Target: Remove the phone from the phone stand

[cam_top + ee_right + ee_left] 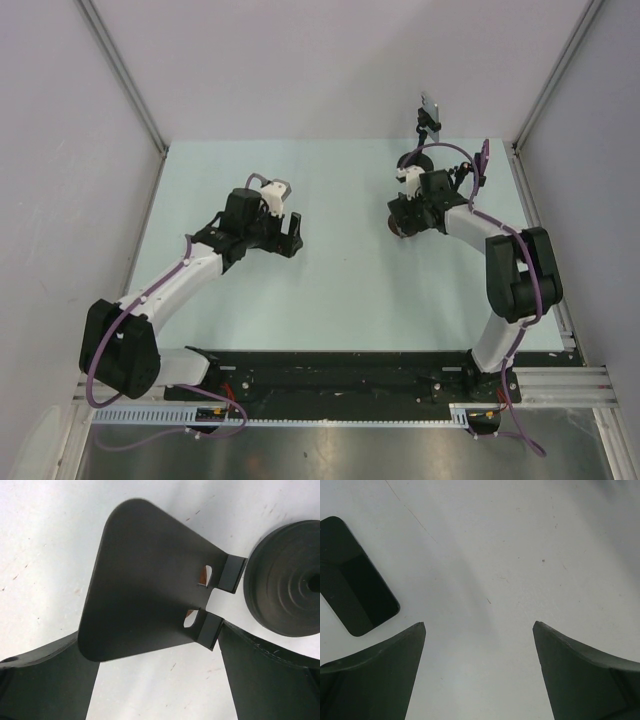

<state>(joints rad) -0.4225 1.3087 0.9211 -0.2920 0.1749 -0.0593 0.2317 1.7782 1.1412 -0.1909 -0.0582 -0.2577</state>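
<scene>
We see first the pale table (340, 200), which fills the enclosure between the grey walls. On it reach the two arms. The left arm (170, 285) stretches toward the middle of the table, and the right arm (515, 270) bends back over the right side, with its wrist turned down.

The phone stand (150, 575) is a dark plate with rounded upper corners, and it shows best in the right wrist view. No phone is on this plate. Just beside it, on the right, sits another stand's round base (287, 580), black and with rings on top. At the plate's right edge are two small hooks (227, 572), and they hold nothing.

The phone (355, 575) lies flat on the table with its dark screen up. In the left wrist view it is at the upper left, apart from the fingers (380, 675) and outside the gap between them.

The left gripper (479, 625) is spread wide over bare table and has nothing in it.

The right gripper (155, 640) is spread wide too, with the lower part of the stand's plate between its two fingers (265, 680). We cannot tell if the fingers touch the plate. It does not look clamped.
</scene>
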